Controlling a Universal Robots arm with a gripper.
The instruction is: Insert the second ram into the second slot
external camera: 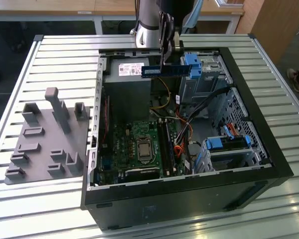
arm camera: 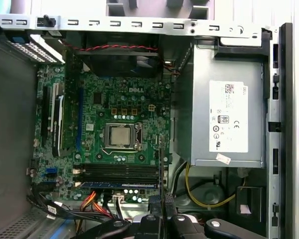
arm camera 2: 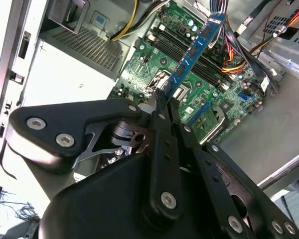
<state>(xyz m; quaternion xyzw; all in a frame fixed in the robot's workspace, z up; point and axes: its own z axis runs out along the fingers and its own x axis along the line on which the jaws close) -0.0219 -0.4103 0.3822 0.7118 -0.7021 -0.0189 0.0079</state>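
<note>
So the gripper (external camera: pixel 163 60) is clamped on the second ram (external camera: pixel 165 70), holding it level above the open PC case (external camera: pixel 189 199), well clear of the motherboard (external camera: pixel 134 147).

The arm (external camera: pixel 148 22) is a silver-grey cylinder. The gripper (arm camera 2: pixel 163 99) is matt black, its 2 slim fingers (arm camera 2: pixel 162 144) built from broad linked plates dotted with silver screws.

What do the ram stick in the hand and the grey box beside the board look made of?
The ram stick, clamped in the hand, looks like a glossy blue circuit board carrying small black chips, probably plastic-cased. The power-supply box looks like bare sheet metal: matte grey, with flat panels and a stuck-on paper label.
</note>
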